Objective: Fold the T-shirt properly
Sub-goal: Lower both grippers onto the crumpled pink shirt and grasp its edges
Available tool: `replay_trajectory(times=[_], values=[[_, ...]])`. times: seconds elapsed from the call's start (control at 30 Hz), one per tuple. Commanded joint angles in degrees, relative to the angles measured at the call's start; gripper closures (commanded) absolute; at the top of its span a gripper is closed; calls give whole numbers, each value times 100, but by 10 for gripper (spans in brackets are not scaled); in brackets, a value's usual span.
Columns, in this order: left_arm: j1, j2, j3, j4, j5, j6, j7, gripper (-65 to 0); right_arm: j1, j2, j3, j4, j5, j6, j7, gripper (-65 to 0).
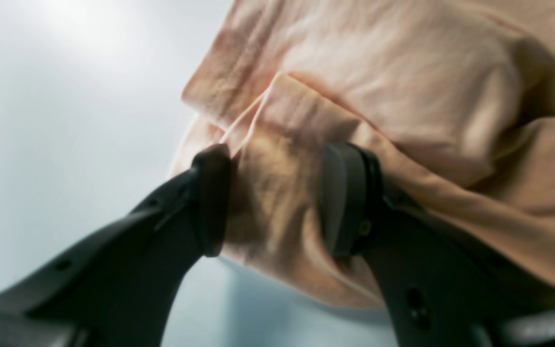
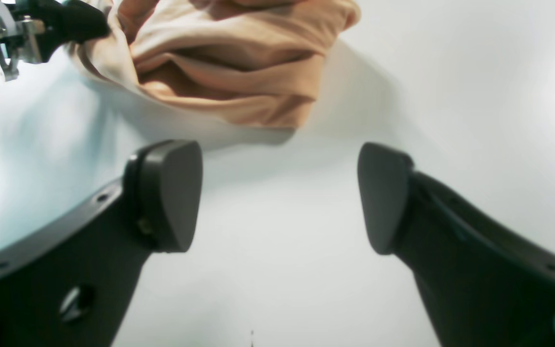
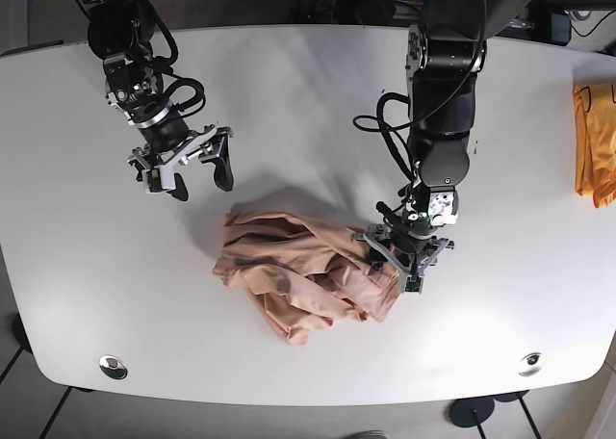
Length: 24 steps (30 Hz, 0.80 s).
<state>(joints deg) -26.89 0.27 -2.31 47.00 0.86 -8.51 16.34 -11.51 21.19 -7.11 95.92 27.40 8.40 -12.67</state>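
Observation:
A peach T-shirt (image 3: 303, 275) lies crumpled in a heap at the middle of the white table (image 3: 308, 102). My left gripper (image 3: 397, 264) is at the heap's right edge, its jaws closed on a bunch of the shirt's fabric (image 1: 277, 193). My right gripper (image 3: 200, 177) is open and empty, hovering above the table up and left of the heap. In the right wrist view the shirt (image 2: 229, 62) lies beyond the spread fingers (image 2: 169, 193), with the left gripper's tip at the top left.
An orange cloth (image 3: 595, 141) lies at the table's right edge. Two round fittings (image 3: 113, 367) sit near the front edge, one at each corner. Bare table surface surrounds the heap.

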Motion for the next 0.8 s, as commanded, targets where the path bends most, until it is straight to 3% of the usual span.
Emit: replay_trajectory(times=[0.03,0.1,0.13,0.23,0.33,0.47,0.6,0.8], values=[[-163,-32,24,-72,-20,29,-47,-285,30,66,39,127,60,26,163,-480],[-137,-41,6,-89,-20,29,-47,-276,21,66,39,127,60,26,172,-480],[4,-58,-2,-125,-20,29,-73,-237,21,66,39,127,60,26,172,-480],[311,-251,-2,-63,-20,29,-82,-6,30,57,39,127,60,26,172,-480],[769,-287,-55,465,-38,-59,-91,0,56,48,39,127,60,26,181,-480],[1868,-251,-583,2293,-20,-841,41,0,408,-172,39,92,60,-1,111,-480],[3186,-234,-908,4280,-29,-1377,437,0,962,-383,30,92,60,34,-522,-480],[4663,-234,-1471,5836,-38,-1773,437,0,2025,-945,30,-480,60,34,-1507,-480]])
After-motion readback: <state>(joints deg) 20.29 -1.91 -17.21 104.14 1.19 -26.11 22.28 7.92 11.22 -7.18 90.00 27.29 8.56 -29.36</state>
